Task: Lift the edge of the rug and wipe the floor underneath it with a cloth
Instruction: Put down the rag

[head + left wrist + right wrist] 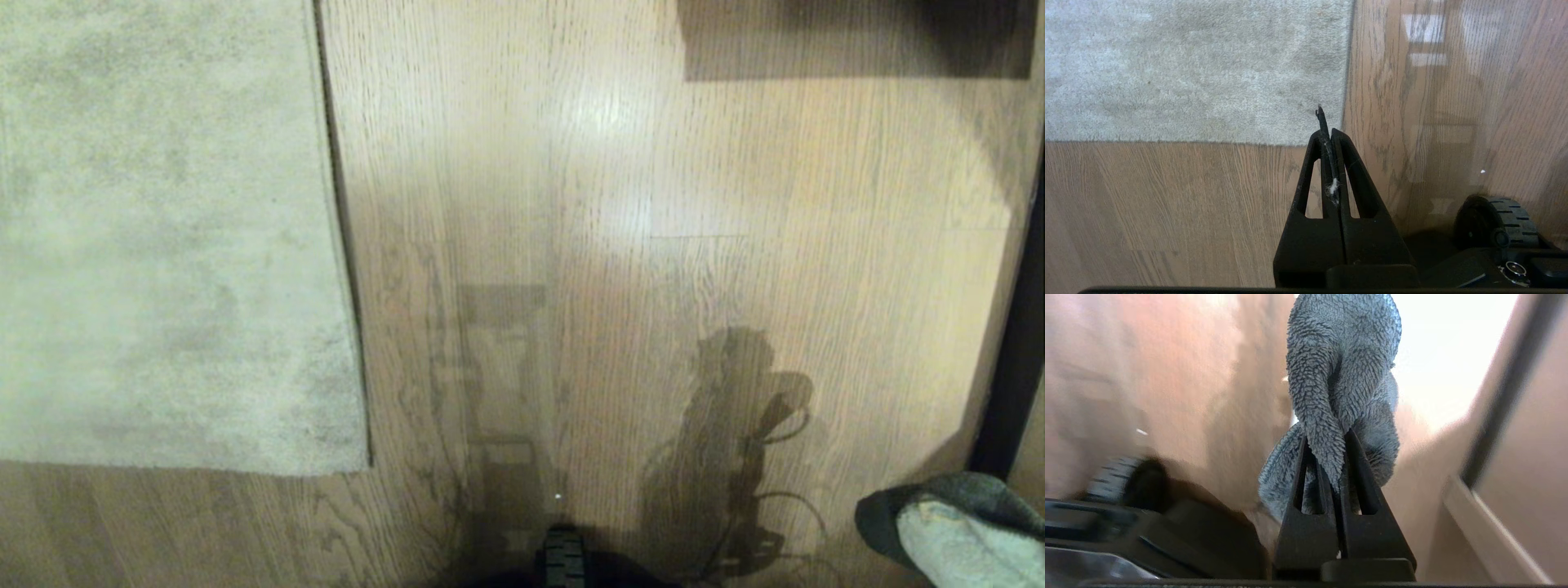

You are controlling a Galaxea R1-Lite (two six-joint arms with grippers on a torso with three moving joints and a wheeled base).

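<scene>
In the head view, the left half of the frame from the top down to the lower left is taken up by the pale grey-beige rug, and the rug edge (pixel 339 237) is seen running from the top centre-left down to a corner at lower centre-left. The rug lies flat on the floor (pixel 620 245), whose light brown wood-grain planks fill the centre and right of the frame, with bright glare at upper centre and arm shadows at lower centre. A black wheel (pixel 563 559) is seen at the bottom centre. At the lower right corner the cloth (pixel 955 523) is shown, dark grey-green outside and pale terry inside.

In the left wrist view, the left gripper (pixel 1331 134) is seen with its fingers pressed fully together and a thin black stick-like thing with a wisp of lint on it between them, its tips over the rug corner.

In the right wrist view, the right gripper (pixel 1336 443) is clamped on the cloth, which bunches beyond the fingertips; the fingers are nearly together.
</scene>
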